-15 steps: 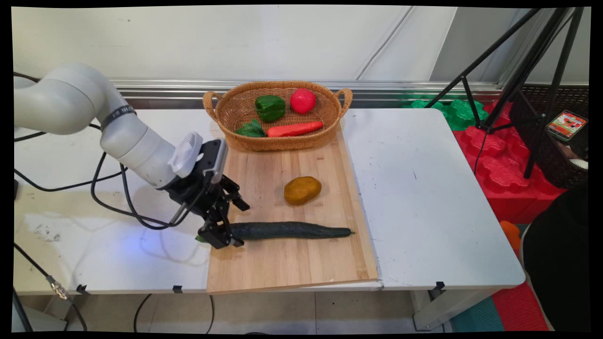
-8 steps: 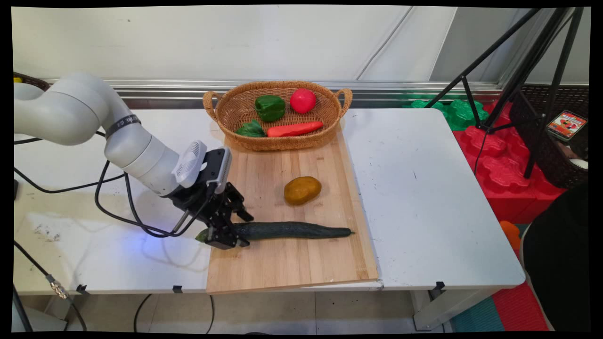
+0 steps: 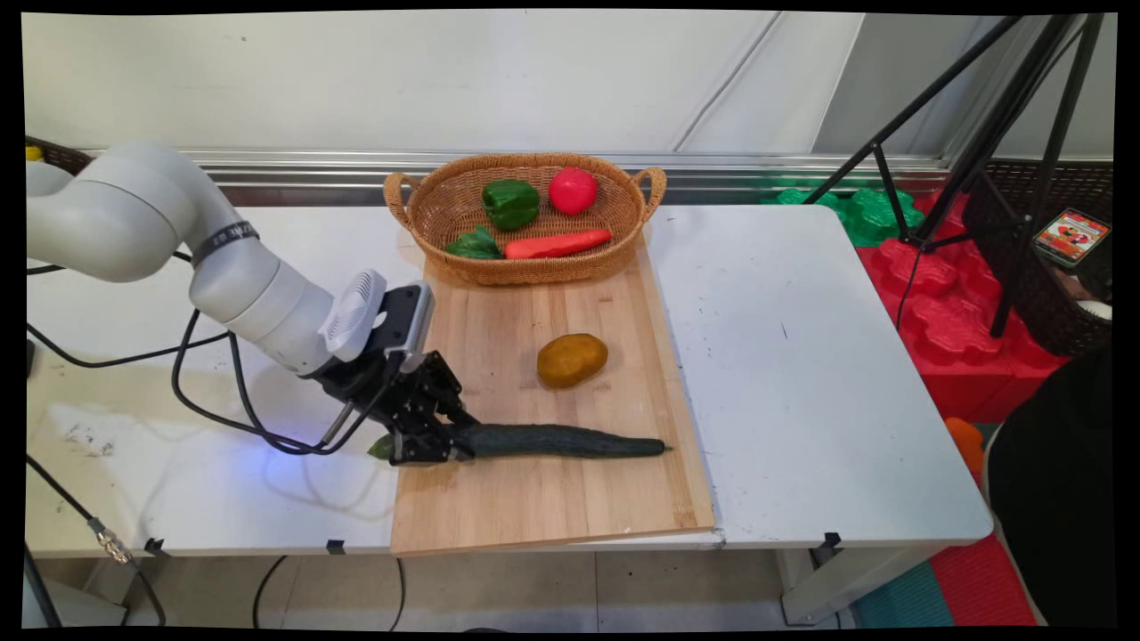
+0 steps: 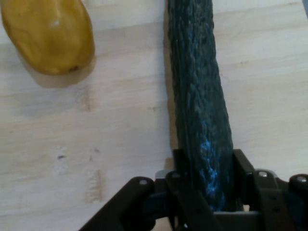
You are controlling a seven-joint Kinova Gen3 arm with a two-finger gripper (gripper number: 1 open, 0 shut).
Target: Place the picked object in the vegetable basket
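A long dark green cucumber (image 3: 557, 441) lies on the wooden cutting board (image 3: 543, 499). My gripper (image 3: 427, 442) is shut on that left end, near the board's left edge; a green tip of the cucumber sticks out behind the fingers. In the hand view the cucumber (image 4: 197, 96) runs up from between the two fingers (image 4: 179, 166), which press its sides. A yellow-brown potato (image 3: 572, 360) rests on the board behind the cucumber's middle, and shows at the top left of the hand view as the potato (image 4: 48, 33).
A wicker basket (image 3: 427, 209) at the board's far end holds a green pepper (image 3: 510, 203), a red tomato (image 3: 572, 190), a carrot (image 3: 557, 244) and a green leaf (image 3: 474, 245). A black tripod (image 3: 980, 133) and red and green blocks (image 3: 935, 303) stand right of the table.
The fingers have closed on the cucumber's left end. The hand moved slightly right and down.
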